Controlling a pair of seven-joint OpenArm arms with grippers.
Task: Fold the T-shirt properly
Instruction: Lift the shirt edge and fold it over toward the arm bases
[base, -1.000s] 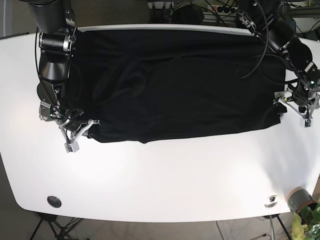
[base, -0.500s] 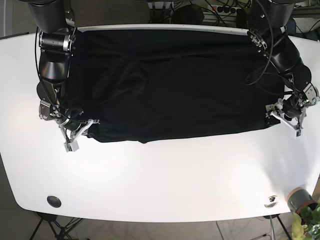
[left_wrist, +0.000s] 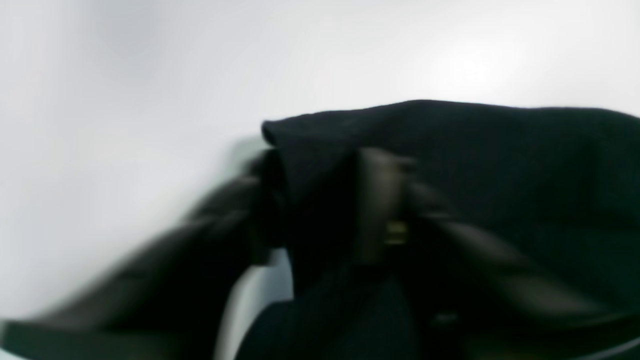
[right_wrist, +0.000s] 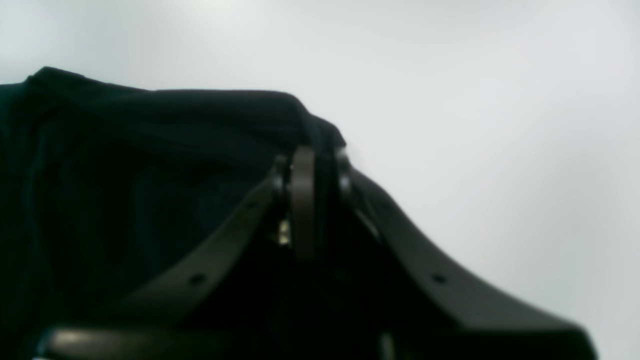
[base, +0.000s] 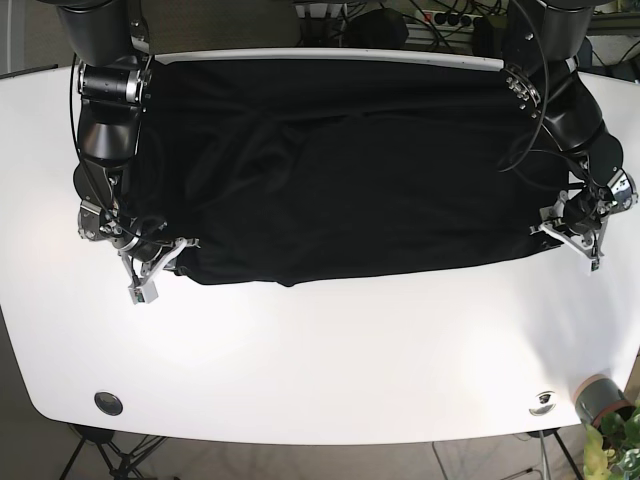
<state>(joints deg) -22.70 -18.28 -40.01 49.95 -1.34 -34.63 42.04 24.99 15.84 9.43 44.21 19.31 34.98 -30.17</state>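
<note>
A black T-shirt (base: 350, 170) lies spread across the far half of the white table (base: 320, 350), wrinkled near its left middle. At the shirt's near left corner my right gripper (base: 170, 258) is shut; the right wrist view shows its fingers (right_wrist: 302, 195) pinching a fold of the cloth (right_wrist: 125, 150). My left gripper (base: 567, 240) sits at the near right corner. In the blurred left wrist view its fingers (left_wrist: 380, 200) stand apart on either side of the shirt's corner (left_wrist: 320, 130), with cloth lying between them.
A potted plant (base: 605, 405) stands at the table's near right corner, beside a small metal cap (base: 543, 400). A dark round insert (base: 108, 403) sits near the front left edge. Cables and gear (base: 380, 20) crowd behind the far edge.
My left gripper has moved in and toward the front, from beside the shirt onto its near right corner. The right gripper has stayed in place on the left corner.
</note>
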